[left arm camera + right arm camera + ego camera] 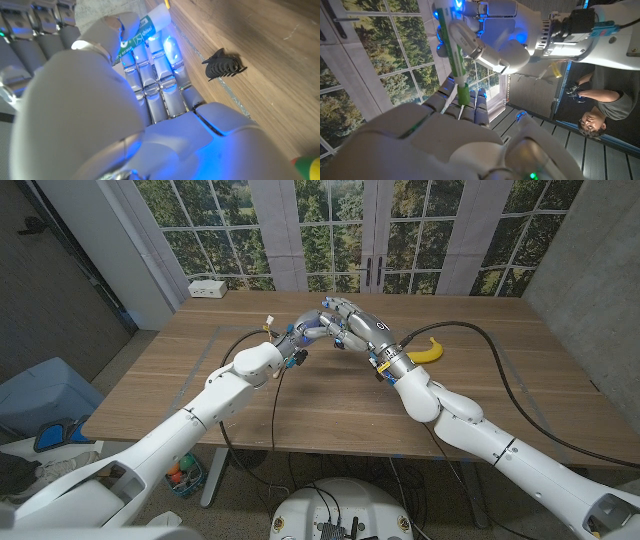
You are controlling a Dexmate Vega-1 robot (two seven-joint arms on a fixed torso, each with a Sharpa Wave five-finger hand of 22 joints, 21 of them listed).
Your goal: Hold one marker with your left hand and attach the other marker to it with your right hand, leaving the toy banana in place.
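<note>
Both hands meet above the table's middle. My left hand (300,333) grips a white marker with a green label (143,26); a short end of the marker (268,323) sticks out of the far side of the hand. In the right wrist view the white marker (456,50) runs from my left hand (495,47) down to a green end (463,95), which sits between the fingers of my right hand (455,140). My right hand (355,320) is open around that end, touching the left hand. Where one marker stops and the other starts is hidden. The yellow toy banana (428,352) lies on the table beside my right wrist.
A black claw clip (225,66) lies on the wooden table (330,405) near my left hand. A white box (207,288) sits on the table's far left corner. A person (600,112) is seated behind my arms. Black cables cross the table on both sides.
</note>
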